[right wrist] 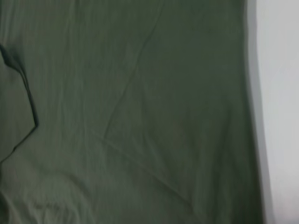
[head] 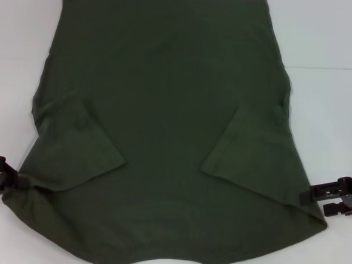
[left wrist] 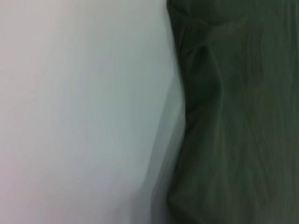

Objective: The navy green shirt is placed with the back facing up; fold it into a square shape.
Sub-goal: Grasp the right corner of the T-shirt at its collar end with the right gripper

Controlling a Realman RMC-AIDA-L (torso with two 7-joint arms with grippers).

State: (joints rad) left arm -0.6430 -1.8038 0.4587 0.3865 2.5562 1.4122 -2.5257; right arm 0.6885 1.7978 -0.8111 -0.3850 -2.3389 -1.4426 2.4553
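The navy green shirt [head: 165,119] lies flat, plain side up, and fills most of the head view. Both short sleeves are folded inward onto the body, forming a left flap [head: 79,144] and a right flap [head: 246,151]. My left gripper [head: 14,181] sits at the shirt's left edge, where the cloth bunches slightly. At the right edge my right gripper [head: 319,201] stands open, its upper finger touching the cloth. The left wrist view shows the shirt's edge [left wrist: 233,121] on the table. Folded cloth [right wrist: 140,112] fills the right wrist view.
A white table [head: 326,117] lies under the shirt, with bare strips on both sides. The shirt's far hem reaches the top of the head view, and its near edge lies just above the bottom.
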